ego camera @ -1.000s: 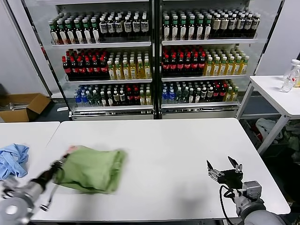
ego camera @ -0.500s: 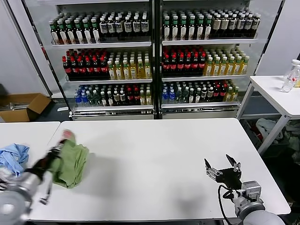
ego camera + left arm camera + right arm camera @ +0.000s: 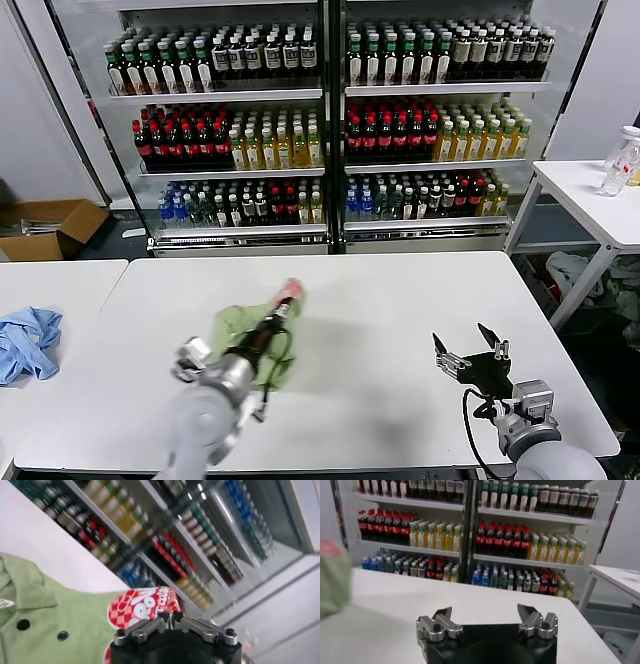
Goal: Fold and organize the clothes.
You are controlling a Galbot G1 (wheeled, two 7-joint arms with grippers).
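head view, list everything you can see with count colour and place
shirt: one, pale green with red-pink print, held up over the table left of centre
table: one, white, in front
blue cloth: one, on the side table at far left
fridges: two, glass-fronted, full of bottles, behind
box: one, brown cardboard, floor at left
small table: one, white, at right
left end effector: shut on shirt
right end effector: open, above the table's near right

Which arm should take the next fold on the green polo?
Probably left. Its claw is already shut on the polo shirt above mid-table. The right claw hangs open, off to the right, clear of the fabric.
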